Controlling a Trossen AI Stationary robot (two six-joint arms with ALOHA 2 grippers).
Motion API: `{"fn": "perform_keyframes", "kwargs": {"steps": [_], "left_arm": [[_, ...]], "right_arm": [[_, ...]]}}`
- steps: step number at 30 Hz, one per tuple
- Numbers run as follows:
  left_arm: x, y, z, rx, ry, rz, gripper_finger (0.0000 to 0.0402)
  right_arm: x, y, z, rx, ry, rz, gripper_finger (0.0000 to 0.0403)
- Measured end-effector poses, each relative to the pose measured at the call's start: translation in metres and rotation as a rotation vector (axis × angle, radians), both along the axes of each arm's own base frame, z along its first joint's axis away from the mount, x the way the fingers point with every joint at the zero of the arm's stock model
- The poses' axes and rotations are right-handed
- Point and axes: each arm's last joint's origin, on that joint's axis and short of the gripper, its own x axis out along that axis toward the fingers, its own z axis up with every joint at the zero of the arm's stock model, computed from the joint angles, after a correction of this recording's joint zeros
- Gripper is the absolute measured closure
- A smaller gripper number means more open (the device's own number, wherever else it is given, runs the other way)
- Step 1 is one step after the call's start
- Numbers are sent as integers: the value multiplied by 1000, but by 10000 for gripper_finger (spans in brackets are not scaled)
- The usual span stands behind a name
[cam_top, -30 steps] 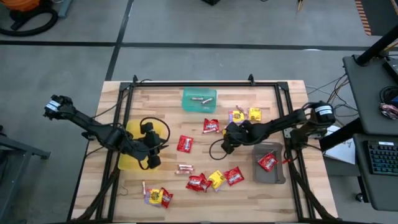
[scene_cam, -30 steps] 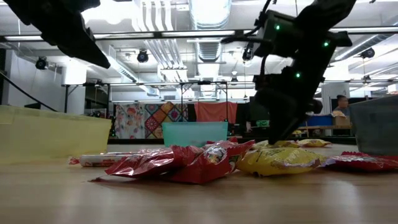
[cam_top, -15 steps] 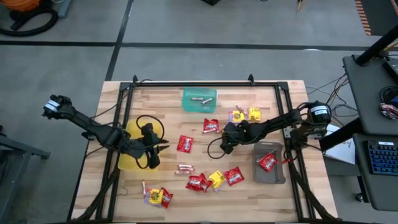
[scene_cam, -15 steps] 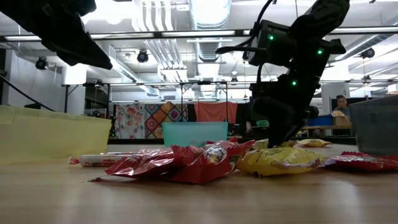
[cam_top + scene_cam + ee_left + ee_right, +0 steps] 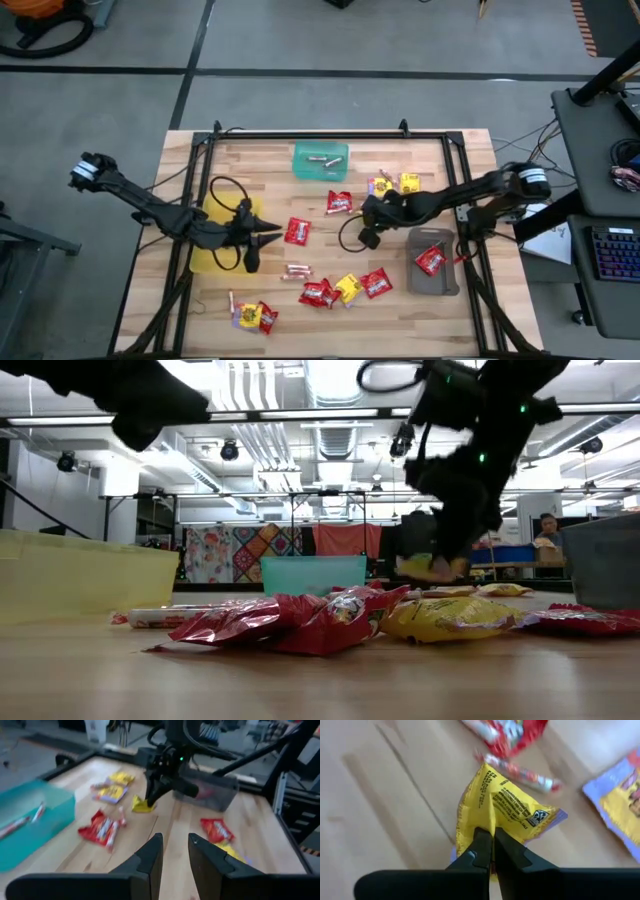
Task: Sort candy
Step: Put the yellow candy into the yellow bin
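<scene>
Candy lies scattered on the wooden table: red packets (image 5: pixel 297 231) (image 5: pixel 318 293), yellow packets with purple marks (image 5: pixel 409 183) and small twisted rolls (image 5: pixel 297 270). My right gripper (image 5: pixel 368 238) hangs over the table's middle right, shut on one yellow packet (image 5: pixel 505 810), which also shows in the low view (image 5: pixel 430 568). My left gripper (image 5: pixel 175 851) stands open just right of the yellow tray (image 5: pixel 212 250), nothing between its fingers. My right gripper pinches the yellow packet between its two fingers at a crumpled edge (image 5: pixel 487 832). The fingers (image 5: pixel 150 795) point down from above. The packet (image 5: pixel 142 806) hangs below the fingertips, lifted clear of the table.
A teal tray (image 5: pixel 320 160) with rolls sits at the far middle. A grey tray (image 5: pixel 445 275) holding a red packet stands at the right. More candy lies near the front edge (image 5: pixel 252 316) (image 5: pixel 350 288). A black frame rims the table.
My right gripper has shut on the yellow packet and risen, lifting it clear of the table. My left gripper has stayed by the yellow tray, turning to point toward the table's right.
</scene>
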Motion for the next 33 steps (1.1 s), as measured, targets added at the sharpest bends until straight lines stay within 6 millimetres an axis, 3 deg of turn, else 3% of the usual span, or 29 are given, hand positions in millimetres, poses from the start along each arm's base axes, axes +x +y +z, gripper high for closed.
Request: {"fn": "perform_keyframes", "kwargs": {"steps": [10, 17, 24, 33], "left_arm": [[16, -8, -2, 101, -65, -34, 319], [37, -18, -9, 253, -145, -64, 260], [67, -30, -20, 406, -212, -149, 207], [114, -34, -35, 479, -158, -143, 219]], "right_arm": [[-7, 7, 44, 103, -379, 216, 394], [-1, 19, 52, 357, -754, 499, 394], [11, 25, 49, 448, -800, 575, 394], [30, 31, 46, 490, -774, 625, 394]]}}
